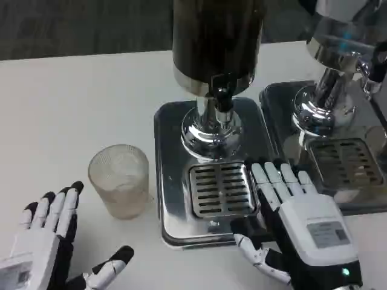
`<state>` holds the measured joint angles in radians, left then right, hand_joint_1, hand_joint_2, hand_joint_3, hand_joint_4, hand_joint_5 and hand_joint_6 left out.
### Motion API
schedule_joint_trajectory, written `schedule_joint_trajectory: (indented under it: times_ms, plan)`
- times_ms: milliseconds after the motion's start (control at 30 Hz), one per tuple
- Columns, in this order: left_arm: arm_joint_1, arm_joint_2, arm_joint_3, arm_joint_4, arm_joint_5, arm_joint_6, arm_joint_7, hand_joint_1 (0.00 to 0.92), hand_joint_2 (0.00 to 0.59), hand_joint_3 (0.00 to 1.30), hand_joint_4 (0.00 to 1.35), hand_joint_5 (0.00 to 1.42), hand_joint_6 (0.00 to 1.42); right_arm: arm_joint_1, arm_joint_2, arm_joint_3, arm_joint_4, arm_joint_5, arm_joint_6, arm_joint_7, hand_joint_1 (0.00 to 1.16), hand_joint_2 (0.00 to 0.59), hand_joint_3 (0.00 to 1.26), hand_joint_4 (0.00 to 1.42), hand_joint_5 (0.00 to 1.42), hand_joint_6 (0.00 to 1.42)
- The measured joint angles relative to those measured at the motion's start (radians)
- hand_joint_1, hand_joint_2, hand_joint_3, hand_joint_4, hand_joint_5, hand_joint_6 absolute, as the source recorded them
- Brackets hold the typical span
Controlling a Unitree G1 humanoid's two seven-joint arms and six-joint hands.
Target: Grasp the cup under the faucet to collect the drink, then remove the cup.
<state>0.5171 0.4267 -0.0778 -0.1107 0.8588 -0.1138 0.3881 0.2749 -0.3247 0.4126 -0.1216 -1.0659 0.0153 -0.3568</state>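
Observation:
A clear ribbed plastic cup (120, 179) stands upright on the white table, left of the dispenser's steel base (172, 151). The dark drink dispenser (216, 42) rises at top centre, its faucet (221, 99) pointing down over the slotted drip grate (221, 188), which has nothing on it. My left hand (51, 241) lies low at the bottom left, fingers spread, a little short of the cup and holding nothing. My right hand (302, 223) rests at the grate's right edge on the base, fingers stretched forward and together, holding nothing.
A second chrome dispenser (338, 54) with its own tray and grate (344, 162) stands at the right, close to my right hand. Bare white table (66, 103) stretches left and behind the cup.

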Motion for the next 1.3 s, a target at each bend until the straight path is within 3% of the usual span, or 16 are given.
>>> schedule_joint_trajectory:
  times_ms: [467,533,700,900,1133,1300]
  plan:
    - [-0.001,-0.002,0.000,0.000,-0.005,0.000,0.000,0.000,0.161,0.00,0.00,0.00,0.00,0.000,0.001,-0.001,0.000,0.003,0.000,0.000,0.12,0.421,0.00,0.00,0.00,0.00]
    - [-0.004,-0.005,0.005,0.000,-0.028,-0.007,0.001,0.000,0.140,0.00,0.00,0.00,0.00,-0.001,0.001,-0.002,0.001,0.003,0.000,0.000,0.12,0.422,0.00,0.00,0.00,0.00]
    - [-0.024,0.006,0.068,0.011,-0.105,-0.070,0.026,0.000,0.059,0.00,0.00,0.00,0.00,-0.021,0.003,0.002,0.003,-0.004,0.007,0.006,0.12,0.422,0.00,0.00,0.00,0.00]
    - [-0.091,0.033,0.114,0.087,-0.185,-0.158,0.036,0.000,0.002,0.00,0.00,0.00,0.00,-0.022,0.019,0.016,0.002,-0.014,0.035,0.014,0.13,0.418,0.00,0.00,0.00,0.00]
    - [-0.256,0.048,0.138,0.287,-0.378,-0.291,-0.041,0.000,0.000,0.00,0.00,0.00,0.00,-0.007,0.049,0.032,-0.006,-0.029,0.078,0.014,0.14,0.417,0.00,0.00,0.00,0.00]
    - [-0.294,0.047,0.131,0.352,-0.416,-0.332,-0.088,0.000,0.000,0.00,0.00,0.00,0.00,0.006,0.051,0.033,-0.009,-0.034,0.095,0.014,0.14,0.416,0.00,0.00,0.00,0.00]
